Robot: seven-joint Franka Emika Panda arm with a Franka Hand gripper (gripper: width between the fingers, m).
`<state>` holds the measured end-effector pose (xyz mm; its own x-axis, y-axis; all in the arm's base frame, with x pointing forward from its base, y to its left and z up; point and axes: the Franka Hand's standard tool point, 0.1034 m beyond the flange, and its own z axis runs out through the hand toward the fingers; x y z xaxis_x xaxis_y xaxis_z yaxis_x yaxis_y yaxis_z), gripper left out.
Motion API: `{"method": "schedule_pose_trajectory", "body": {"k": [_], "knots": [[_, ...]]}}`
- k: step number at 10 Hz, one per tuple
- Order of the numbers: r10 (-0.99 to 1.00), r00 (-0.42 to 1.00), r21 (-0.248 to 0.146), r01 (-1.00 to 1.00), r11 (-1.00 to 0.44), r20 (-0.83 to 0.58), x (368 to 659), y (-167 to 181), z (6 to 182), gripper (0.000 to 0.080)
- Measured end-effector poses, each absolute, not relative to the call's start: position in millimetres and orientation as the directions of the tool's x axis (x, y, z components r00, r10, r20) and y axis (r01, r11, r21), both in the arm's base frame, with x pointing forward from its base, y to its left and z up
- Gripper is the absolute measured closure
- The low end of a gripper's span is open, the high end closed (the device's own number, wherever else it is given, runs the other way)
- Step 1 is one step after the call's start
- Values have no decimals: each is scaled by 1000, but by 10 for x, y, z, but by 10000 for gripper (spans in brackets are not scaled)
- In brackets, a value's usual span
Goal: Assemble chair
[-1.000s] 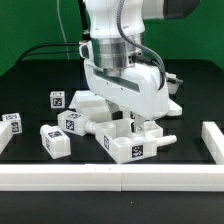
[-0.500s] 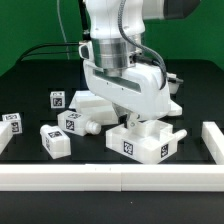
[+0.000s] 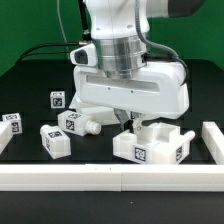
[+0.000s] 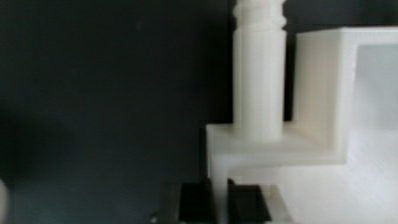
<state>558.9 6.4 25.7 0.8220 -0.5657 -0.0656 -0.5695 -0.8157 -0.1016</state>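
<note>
A matte black table (image 3: 30,160) carries everything, with a green backdrop (image 3: 205,40) behind it. A long white rail (image 3: 100,178) runs along the front edge, and a shorter white rail piece (image 3: 212,140) stands at the exterior view's right.

The chair is in parts. There is one boxy seat frame (image 3: 152,143), sitting near the front rail towards the exterior view's right, with a square tag on the side facing the camera. Four smaller tagged pieces lie well apart from it on the exterior view's left:
- a block (image 3: 10,122) at the far edge
- a small cube (image 3: 57,99) farther back
- a stubby piece (image 3: 54,140) close to the front
- a pegged piece (image 3: 74,122) just beside the stubby one

More may sit behind the arm, which hides that area.

The single gripper (image 3: 125,119) hangs directly over the back edge of the seat frame. In the wrist view its dark fingers (image 4: 196,203) are drawn almost together, with only a sliver between them. That sliver is a thin wall of the frame. One pegged bar (image 4: 258,70) runs straight away from the fingers, alongside the frame's white wall (image 4: 347,90).
</note>
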Motion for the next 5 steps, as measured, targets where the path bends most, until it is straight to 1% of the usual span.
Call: {"method": "schedule_pose_trajectory", "body": {"k": [2, 4, 5], "knots": [[-563, 824, -100, -567, -818, -67, 5577, 63, 248, 773], [-516, 854, -100, -520, -848, -64, 5579, 64, 251, 773], [-355, 932, -89, -360, -929, -69, 5634, 75, 302, 773]]}}
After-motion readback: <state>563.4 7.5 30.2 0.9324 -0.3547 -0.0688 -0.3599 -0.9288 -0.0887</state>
